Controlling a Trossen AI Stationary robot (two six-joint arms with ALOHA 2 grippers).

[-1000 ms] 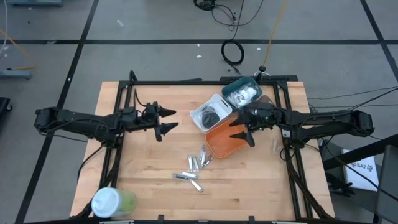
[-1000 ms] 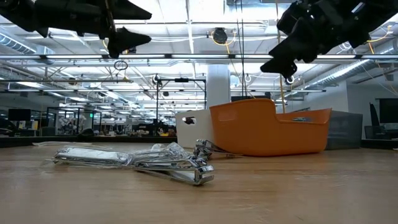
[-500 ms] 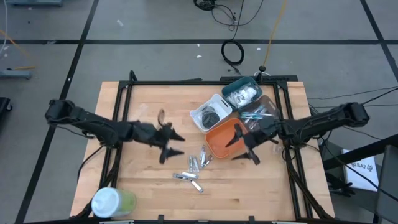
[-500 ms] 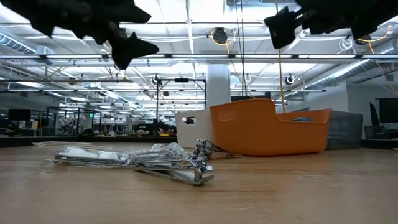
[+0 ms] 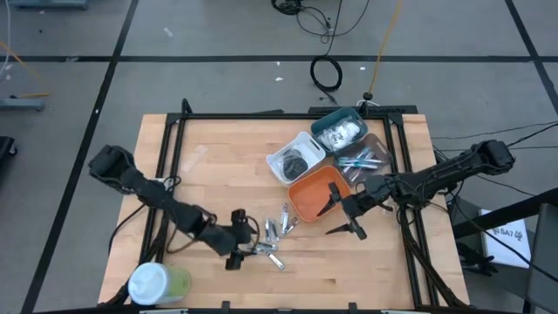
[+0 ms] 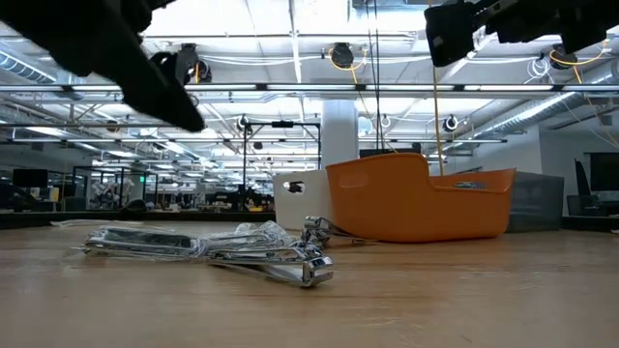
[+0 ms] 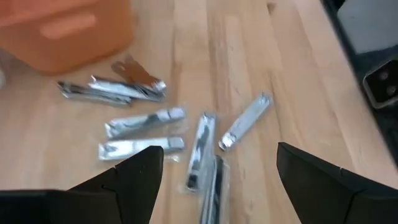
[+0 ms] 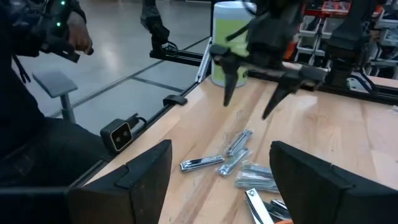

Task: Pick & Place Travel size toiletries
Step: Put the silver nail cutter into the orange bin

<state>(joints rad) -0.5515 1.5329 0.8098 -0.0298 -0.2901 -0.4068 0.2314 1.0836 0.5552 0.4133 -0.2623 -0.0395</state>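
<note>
— Hovering where, the left gripper [image 5: 242,247]?
— Jaws wide, empty, with the small silver wrapped nail clippers scattered on the wooden table [image 5: 209,187] just ahead of them.
— And the right gripper [image 5: 342,212]?
— Jaws apart, empty, beside the orange plastic bin [image 5: 316,194], nail clippers well ahead.

Orange bin [image 5: 314,194] – white bin [image 5: 296,157] and teal bin [image 5: 340,129] behind it.

Shiny metal toiletry pieces [image 7: 144,120] in glossy clear wrap lie on matt, grained wood table [image 7: 236,56], beside a smooth orange plastic bin [image 5: 316,194].
</note>
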